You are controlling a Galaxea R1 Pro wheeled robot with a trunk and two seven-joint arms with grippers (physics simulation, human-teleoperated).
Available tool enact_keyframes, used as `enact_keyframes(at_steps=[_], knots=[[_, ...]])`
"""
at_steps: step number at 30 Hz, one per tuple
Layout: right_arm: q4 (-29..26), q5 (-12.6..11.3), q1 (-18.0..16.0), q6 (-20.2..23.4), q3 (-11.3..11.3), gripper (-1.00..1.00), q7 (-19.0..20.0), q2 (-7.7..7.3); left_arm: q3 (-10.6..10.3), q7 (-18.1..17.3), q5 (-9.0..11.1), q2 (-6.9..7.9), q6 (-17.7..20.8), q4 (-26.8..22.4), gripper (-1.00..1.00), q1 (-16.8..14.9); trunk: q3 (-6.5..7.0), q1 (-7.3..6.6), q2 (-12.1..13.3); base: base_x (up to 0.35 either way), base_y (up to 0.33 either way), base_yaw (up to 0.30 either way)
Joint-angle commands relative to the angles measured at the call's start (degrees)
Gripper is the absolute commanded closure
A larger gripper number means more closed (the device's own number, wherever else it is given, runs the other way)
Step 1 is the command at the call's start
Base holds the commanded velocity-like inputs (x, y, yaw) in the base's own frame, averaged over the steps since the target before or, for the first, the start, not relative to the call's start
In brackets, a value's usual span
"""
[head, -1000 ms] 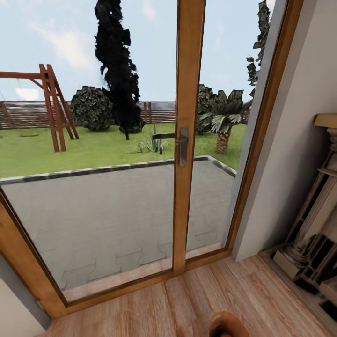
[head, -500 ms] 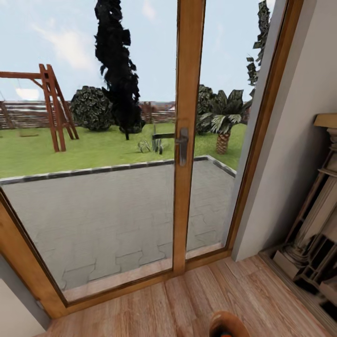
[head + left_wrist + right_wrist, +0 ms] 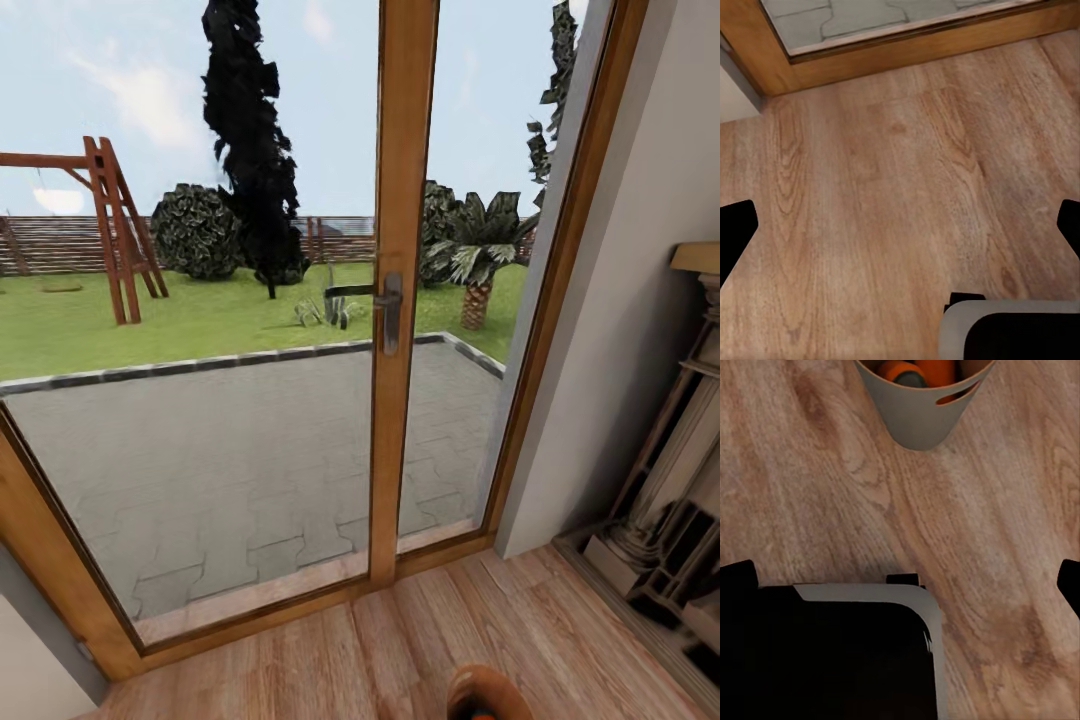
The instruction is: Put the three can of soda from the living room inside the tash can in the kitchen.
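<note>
The floor [image 3: 420, 640] under me is reddish wood plank, matt, with strong grain and knots (the same boards run through both of my wrist views). The door frame [image 3: 402, 200] is smooth honey-toned wood with a soft sheen, its panes clear glass, and its handle [image 3: 388, 305] looks like dull grey metal. Outside, the patio [image 3: 250, 450] is rough grey paving. At three o'clock the wall [image 3: 640, 300] is flat matt plaster. The bin [image 3: 919, 405] is smooth matt grey outside, like plastic.
</note>
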Motion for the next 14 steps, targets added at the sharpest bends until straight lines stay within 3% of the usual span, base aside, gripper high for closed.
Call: enact_keyframes(at_steps=[1,14], knots=[[0.0,0.0,0.0,0.0,0.0,-1.00,0.0,0.06,0.0,0.0,0.0,-0.01,0.0,0.0,-1.00,0.0,0.00,0.00,0.0,0.000,0.000,0.000],[-0.1,0.0,0.0,0.0,0.0,-1.00,0.0,0.35,0.0,0.0,0.0,-0.09,0.0,0.0,-1.00,0.0,0.00,0.00,0.0,0.000,0.000,0.000]])
